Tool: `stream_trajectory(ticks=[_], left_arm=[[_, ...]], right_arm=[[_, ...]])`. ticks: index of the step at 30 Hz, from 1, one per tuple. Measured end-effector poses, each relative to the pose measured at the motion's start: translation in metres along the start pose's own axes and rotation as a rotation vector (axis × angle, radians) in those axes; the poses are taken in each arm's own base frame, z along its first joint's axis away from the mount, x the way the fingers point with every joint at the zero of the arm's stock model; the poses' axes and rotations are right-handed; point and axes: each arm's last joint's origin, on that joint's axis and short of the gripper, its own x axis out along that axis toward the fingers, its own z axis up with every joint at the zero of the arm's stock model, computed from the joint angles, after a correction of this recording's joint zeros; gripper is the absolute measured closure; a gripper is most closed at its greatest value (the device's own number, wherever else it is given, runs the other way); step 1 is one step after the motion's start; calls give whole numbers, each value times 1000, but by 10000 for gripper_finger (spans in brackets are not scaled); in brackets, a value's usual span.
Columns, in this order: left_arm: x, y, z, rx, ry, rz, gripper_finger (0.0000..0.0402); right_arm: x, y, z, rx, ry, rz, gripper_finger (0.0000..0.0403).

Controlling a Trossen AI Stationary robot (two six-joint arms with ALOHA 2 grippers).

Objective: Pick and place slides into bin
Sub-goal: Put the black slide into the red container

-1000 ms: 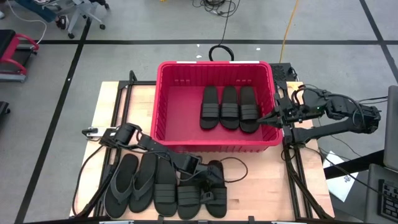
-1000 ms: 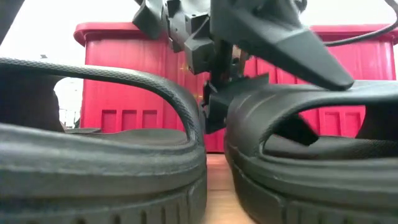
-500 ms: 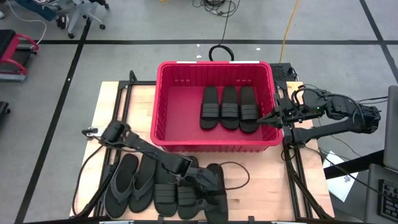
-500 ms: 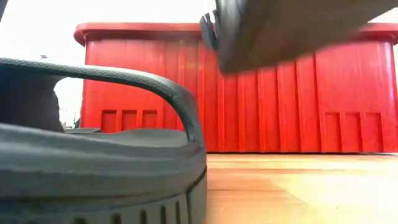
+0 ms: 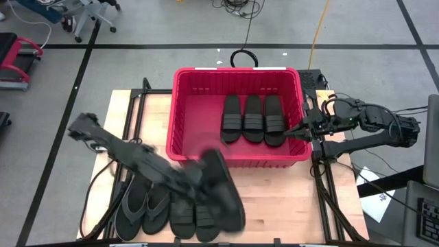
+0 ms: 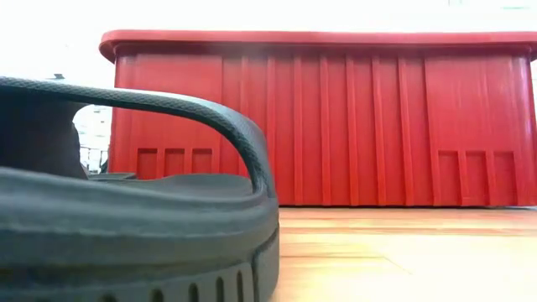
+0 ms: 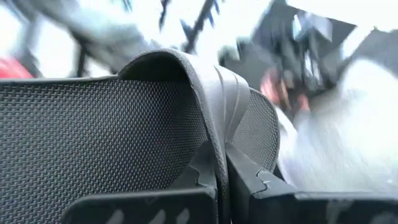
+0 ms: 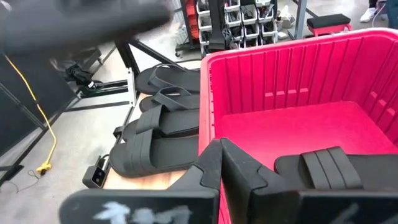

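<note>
Grey concrete floor point(image 5: 171, 27) crossed by dark tape lines point(image 5: 75, 75) marking out large squares. Pale wooden table top point(image 5: 288, 206) on a dark metal frame, set mid-floor. At the far left, a red-and-black bench-like piece of furniture point(image 5: 17, 62); near it, the wheeled base of an office chair point(image 5: 92, 17). Yellow cable point(image 5: 317, 31) trailing across the floor behind the table, plus a black coiled cable point(image 5: 243, 58) and a loose tangle of wires point(image 5: 236, 7). At the right edge, white papers point(image 5: 377, 199) lying on the floor. In the right wrist view, shelving point(image 8: 239, 18) stacked with small storage drawers. Bright, washed-out light behind everything in the low view.
</note>
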Motion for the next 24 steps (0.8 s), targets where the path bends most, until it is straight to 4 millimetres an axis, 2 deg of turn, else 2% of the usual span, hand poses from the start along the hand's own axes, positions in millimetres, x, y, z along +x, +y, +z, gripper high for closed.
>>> stream_trajectory(ticks=[2, 4, 10, 16, 21, 24], left_arm=[[-25, 3, 21, 57, -93, 76, 400], [-44, 13, 32, 89, -102, 145, 400], [-79, 61, 41, 116, 116, 252, 400], [-96, 120, 42, 109, 331, 312, 400], [-104, 164, 46, 113, 409, 309, 401], [-105, 188, 49, 56, 417, 284, 401]], right_arm=[[0, 0, 1, -16, -7, -2, 403], [0, 0, 1, -23, -13, -7, 403], [0, -3, 3, -23, -46, -111, 403], [-2, -1, 13, 19, -160, -100, 403], [-13, 2, 21, -30, -272, -60, 403], [-19, 2, 22, -67, -299, -60, 403]])
